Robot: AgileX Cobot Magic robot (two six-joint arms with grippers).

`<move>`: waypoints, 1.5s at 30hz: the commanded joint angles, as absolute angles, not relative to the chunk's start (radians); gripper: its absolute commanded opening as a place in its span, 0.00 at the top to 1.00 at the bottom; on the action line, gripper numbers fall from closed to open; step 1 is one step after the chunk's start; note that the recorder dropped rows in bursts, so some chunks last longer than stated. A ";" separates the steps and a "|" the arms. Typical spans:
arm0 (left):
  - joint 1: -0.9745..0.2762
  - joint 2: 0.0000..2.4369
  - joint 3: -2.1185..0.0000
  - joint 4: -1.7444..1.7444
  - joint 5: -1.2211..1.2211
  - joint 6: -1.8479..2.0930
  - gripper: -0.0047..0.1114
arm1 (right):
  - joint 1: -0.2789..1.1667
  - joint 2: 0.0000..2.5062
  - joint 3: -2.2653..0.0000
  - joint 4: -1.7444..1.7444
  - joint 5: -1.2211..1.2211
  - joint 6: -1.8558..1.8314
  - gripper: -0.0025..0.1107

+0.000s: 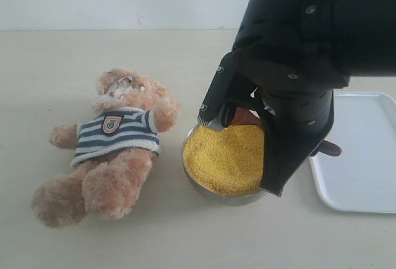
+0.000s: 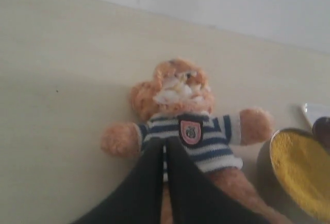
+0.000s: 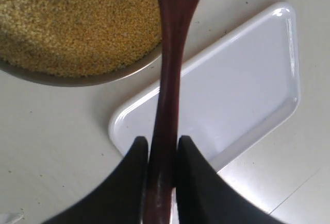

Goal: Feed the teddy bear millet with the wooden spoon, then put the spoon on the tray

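The small dark reddish-brown wooden spoon [image 3: 167, 80] was gripped by its thin handle in the right end effector [image 3: 162, 144], its head at the edge of the golden millet [image 3: 77, 23] in the round metal bowl [image 1: 210, 192]. Scooping was judged in hand; next, a level carry to the fluffy light-brown teddy bear [image 1: 114, 142] beside the bowl was called for. The left end effector [image 2: 164, 149] was held shut and empty, short of the bear

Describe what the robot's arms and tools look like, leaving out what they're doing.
The right arm is a bulky matte-black housing dotted with small round silver fasteners; no cables show. The right tool and left tool each have two smooth black fingers that narrow toward rounded tips. No markings are visible.
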State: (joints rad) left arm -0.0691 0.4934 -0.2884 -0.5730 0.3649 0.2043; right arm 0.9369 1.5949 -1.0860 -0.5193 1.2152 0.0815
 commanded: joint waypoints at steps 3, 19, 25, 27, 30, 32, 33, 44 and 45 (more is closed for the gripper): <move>-0.074 0.617 -0.342 -0.652 0.439 0.334 0.93 | 0.939 1.595 -1.094 -0.510 1.221 0.053 0.98; -0.074 0.056 -0.179 -0.606 0.290 0.227 0.93 | 0.936 1.596 -1.094 -0.514 1.221 0.061 0.98; -0.074 0.000 -0.153 -0.606 0.264 0.247 0.93 | 0.936 1.596 -1.077 -0.532 1.221 0.080 0.98; -0.074 0.000 -0.145 -0.606 0.262 0.256 0.93 | 0.921 1.596 -1.021 -0.547 1.221 0.101 0.98; -0.074 0.000 -0.105 -0.643 0.237 0.256 0.93 | 0.896 1.596 -0.991 -0.581 1.221 0.141 0.98; -0.074 0.000 -0.091 -0.647 0.232 0.256 0.93 | 0.896 1.596 -0.991 -0.593 1.221 0.148 0.98; -0.074 0.000 -0.090 -0.647 0.220 0.256 0.93 | 0.896 1.600 -0.991 -0.589 1.221 0.146 0.98; -0.074 0.000 -0.056 -0.666 0.181 0.256 0.93 | 0.956 1.667 -0.991 -0.600 1.221 0.139 0.98; -0.074 0.000 -0.056 -0.666 0.181 0.256 0.93 | 0.956 1.667 -0.991 -0.602 1.221 0.139 0.98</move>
State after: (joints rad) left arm -0.0691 0.0021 -0.0616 -0.6559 0.1987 0.2508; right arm 0.9503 1.6695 -0.9931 -0.5863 1.2187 0.1401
